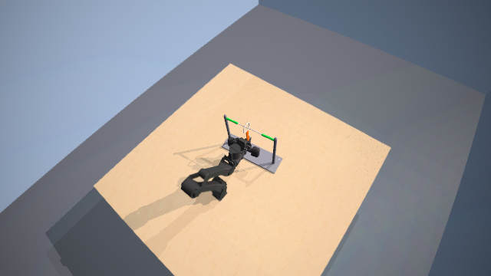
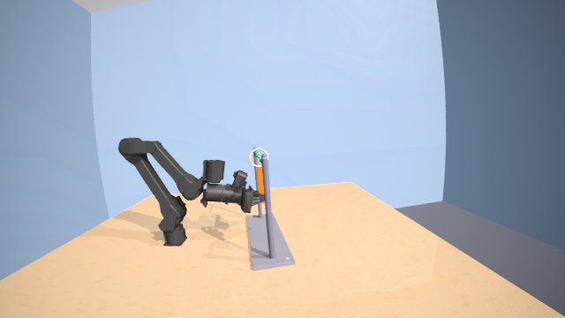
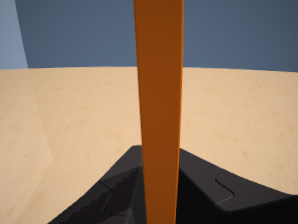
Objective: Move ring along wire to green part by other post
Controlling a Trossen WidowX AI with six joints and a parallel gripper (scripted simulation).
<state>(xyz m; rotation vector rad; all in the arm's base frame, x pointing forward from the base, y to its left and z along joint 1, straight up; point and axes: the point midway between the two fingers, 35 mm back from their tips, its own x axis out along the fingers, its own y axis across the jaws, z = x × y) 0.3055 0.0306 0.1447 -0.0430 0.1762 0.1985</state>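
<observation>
The white ring (image 1: 244, 129) (image 2: 250, 157) is around the thin grey wire (image 1: 256, 132), between the left green part (image 1: 232, 120) and the right green part (image 1: 268, 137) and closer to the left one. In the top view the wire passes through the ring; whether they touch is too small to tell. The orange handle (image 1: 248, 135) (image 2: 259, 178) (image 3: 160, 100) points down from the ring, about upright. My gripper (image 2: 262, 198) (image 3: 150, 154) is shut on the handle's lower part, below the wire. The arm hides the handle's lower end in the top view.
A left post (image 1: 227, 127) and a right post (image 1: 275, 151) (image 2: 267, 208) hold up the wire from a grey base plate (image 1: 268, 165) (image 2: 265, 252). The arm reaches in from one side, with the gripper above the plate and between the posts.
</observation>
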